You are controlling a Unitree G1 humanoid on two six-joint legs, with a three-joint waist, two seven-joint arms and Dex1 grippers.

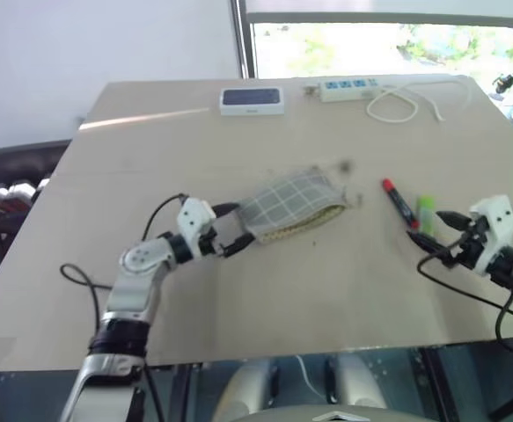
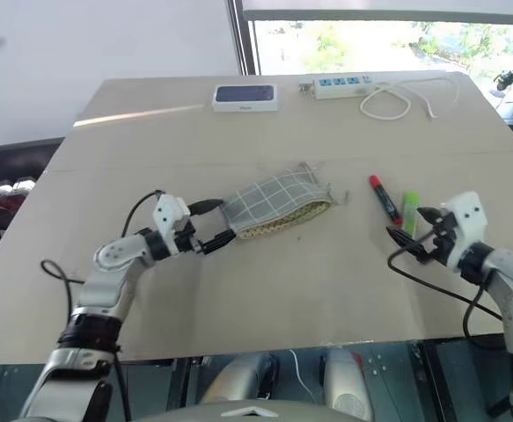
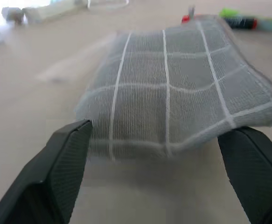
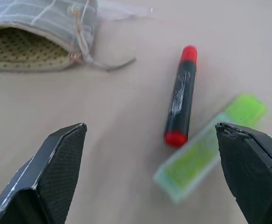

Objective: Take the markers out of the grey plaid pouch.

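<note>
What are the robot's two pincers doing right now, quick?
Left pincer: open, empty, beside the soft grey plaid fabric pouch.
Right pincer: open, holding nothing.

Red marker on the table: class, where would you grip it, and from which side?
Grip the red marker across its dark middle barrel, coming from above. It lies flat with bare table on its pouch side, while the green highlighter lies close beside its lower end, so stay above that end.
</note>
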